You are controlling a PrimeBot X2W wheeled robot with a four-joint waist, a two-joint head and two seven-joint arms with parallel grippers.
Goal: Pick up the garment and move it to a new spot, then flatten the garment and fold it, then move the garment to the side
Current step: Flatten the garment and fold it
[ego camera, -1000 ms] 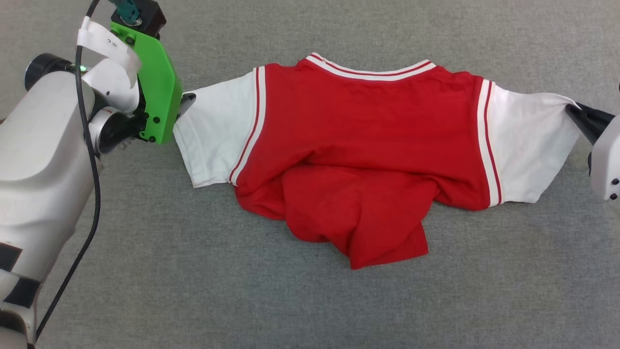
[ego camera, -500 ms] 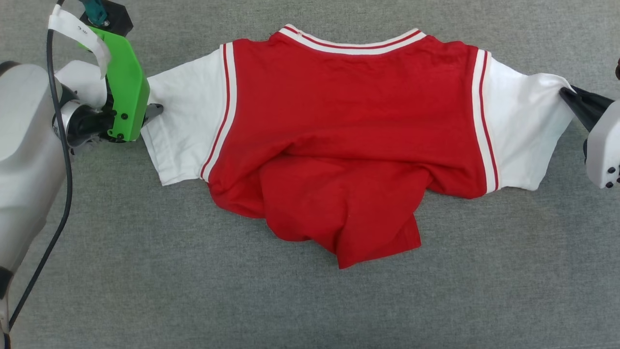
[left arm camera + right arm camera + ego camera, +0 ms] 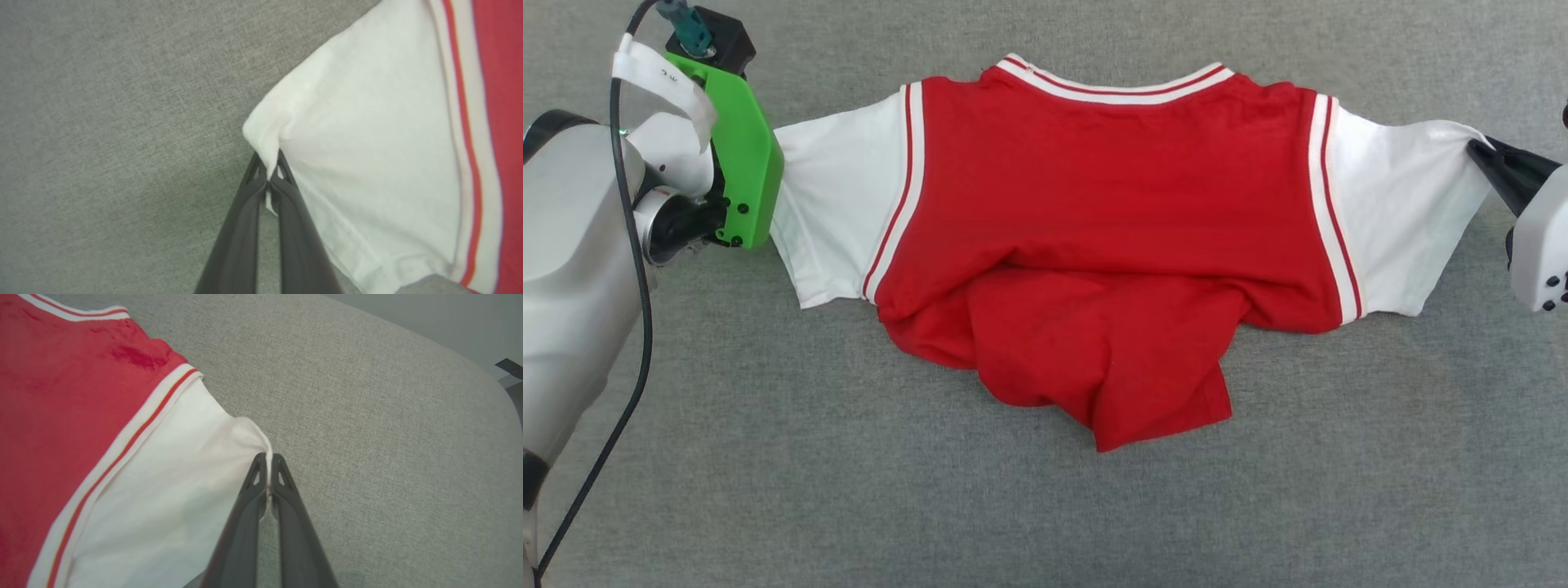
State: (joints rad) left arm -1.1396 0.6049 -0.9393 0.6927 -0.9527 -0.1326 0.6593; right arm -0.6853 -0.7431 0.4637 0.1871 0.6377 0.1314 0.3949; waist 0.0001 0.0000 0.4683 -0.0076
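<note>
As its wrist view makes plain, left claw (image 3: 268, 165) pinches the garment (image 3: 367, 143).

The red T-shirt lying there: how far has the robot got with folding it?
Not folded yet: the T-shirt lies on the grey surface, its top edge spread wide. In hand: the left gripper and right gripper each pinch a white sleeve tip, stretching it. Left: the bunched red hem needs flattening, no fold is made, and it must go to the side.
</note>
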